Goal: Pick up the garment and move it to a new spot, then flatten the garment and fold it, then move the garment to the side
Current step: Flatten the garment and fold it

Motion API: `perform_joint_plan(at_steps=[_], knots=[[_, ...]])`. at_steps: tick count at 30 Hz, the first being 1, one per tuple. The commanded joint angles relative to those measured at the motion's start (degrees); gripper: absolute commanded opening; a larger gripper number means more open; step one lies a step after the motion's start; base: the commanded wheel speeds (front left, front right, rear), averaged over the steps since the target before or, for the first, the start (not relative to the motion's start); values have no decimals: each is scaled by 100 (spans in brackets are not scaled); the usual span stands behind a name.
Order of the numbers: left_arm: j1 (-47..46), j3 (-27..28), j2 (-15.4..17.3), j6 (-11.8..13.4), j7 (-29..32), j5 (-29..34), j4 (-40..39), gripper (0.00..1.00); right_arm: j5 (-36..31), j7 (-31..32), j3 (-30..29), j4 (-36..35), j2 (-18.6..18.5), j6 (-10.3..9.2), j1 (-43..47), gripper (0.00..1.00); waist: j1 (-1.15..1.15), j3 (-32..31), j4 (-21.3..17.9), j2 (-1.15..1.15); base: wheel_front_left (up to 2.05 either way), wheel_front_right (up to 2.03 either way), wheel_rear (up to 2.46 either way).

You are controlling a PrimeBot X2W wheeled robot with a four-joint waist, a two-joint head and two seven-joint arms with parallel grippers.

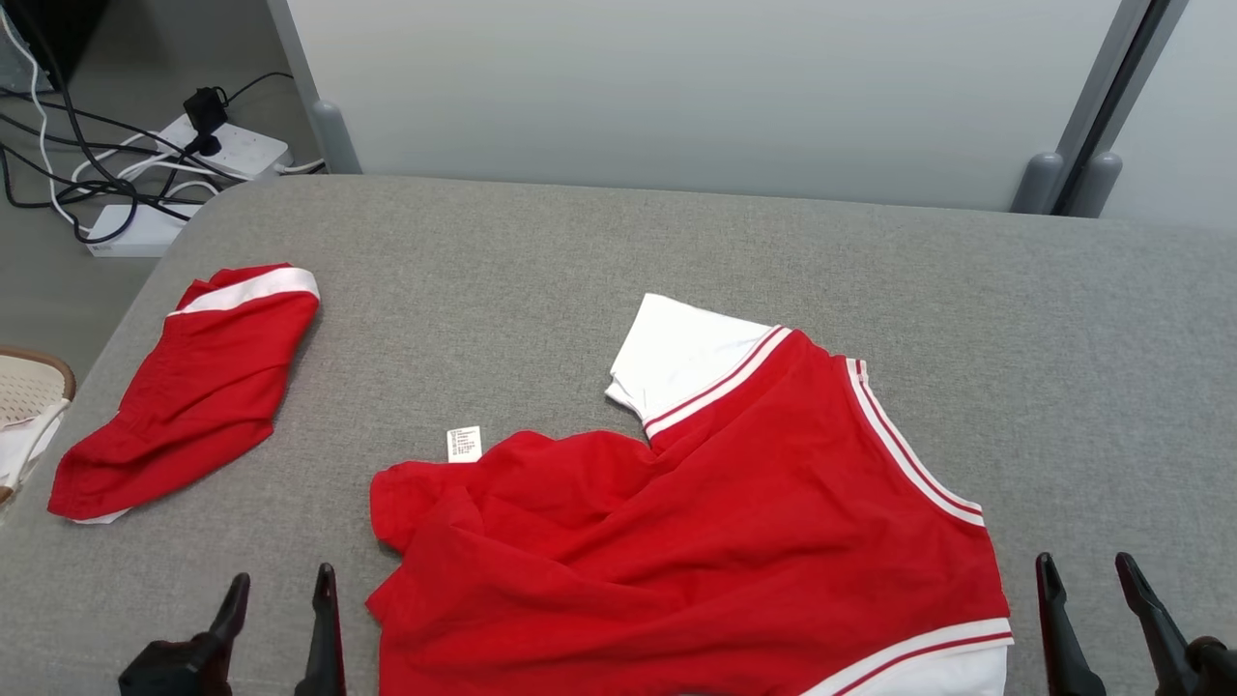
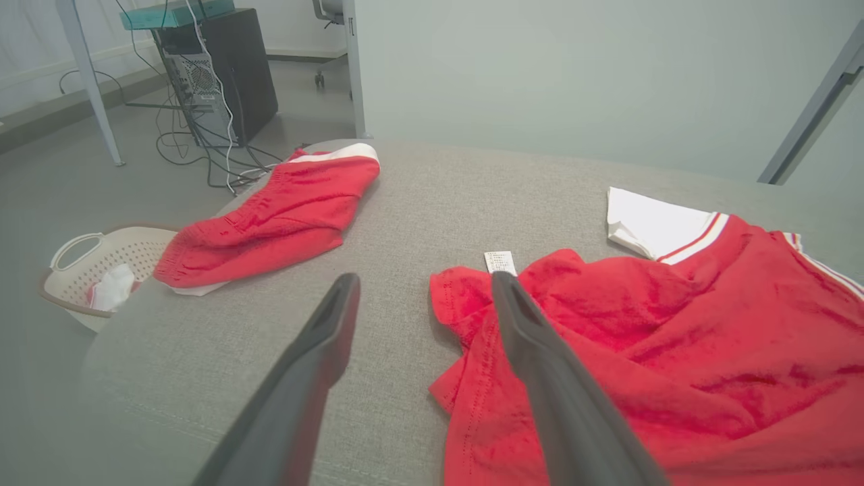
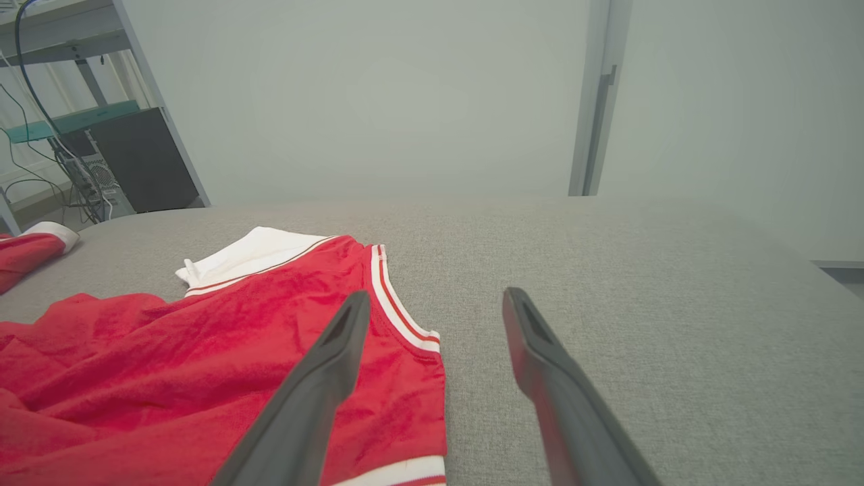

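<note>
A red garment (image 1: pixel 715 541) with white sleeves and red-and-white striped trim lies rumpled on the grey table (image 1: pixel 599 251), near the front edge; a small white label (image 1: pixel 464 444) sticks out at its left. It also appears as the red garment (image 2: pixel 648 351) in the left wrist view and the red garment (image 3: pixel 202 378) in the right wrist view. My left gripper (image 1: pixel 280 585) stands open just left of its hem, holding nothing. My right gripper (image 1: pixel 1087 570) stands open just right of its striped edge, also holding nothing.
A second red piece of clothing (image 1: pixel 193 387) with a white band lies at the table's left edge. A beige perforated basket (image 2: pixel 101 263) sits on the floor beyond that edge. Power strips and cables (image 1: pixel 193 155) lie on the floor at the far left. A pale wall panel (image 1: pixel 696 87) backs the table.
</note>
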Motion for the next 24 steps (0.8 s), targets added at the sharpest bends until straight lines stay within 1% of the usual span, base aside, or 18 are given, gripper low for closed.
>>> perform_joint_plan(at_steps=[1, 4, 10, 14, 17, 23, 24], knots=[[-295, 185, 100, -27, 20, -1, -86, 100, 22, -14, 150, -120, -97, -1, -216, 100, 0, 12, 2, 0, 0, 0, 0], [-262, 13, 66, -175, 249, -156, 2, 100, 90, 36, 225, -66, -87, -1, -181, 100, 0, 84, 11, 0, 0, 0, 0], [-204, -222, -38, -566, 669, -626, 270, 100, 287, 105, 492, 118, -49, -1, 146, 100, 0, 325, 35, 0, 0, 0, 0], [-146, -303, -99, -783, 827, -887, 543, 100, 409, 156, 658, 249, -25, -1, 379, 100, 0, 508, 15, 0, 0, 0, 0], [-145, -328, -147, -983, 866, -1066, 810, 100, 483, 200, 727, 325, -14, -1, 549, 100, 0, 628, -2, 0, 0, 0, 0], [-334, -284, -253, -1365, 752, -1286, 1452, 100, 631, 280, 758, 406, -6, -1, 718, 100, 0, 882, -84, 0, 0, 0, 0], [-443, -258, -302, -1494, 665, -1330, 1660, 100, 707, 303, 772, 445, -5, -1, 718, 100, 0, 967, -109, 0, 0, 0, 0]])
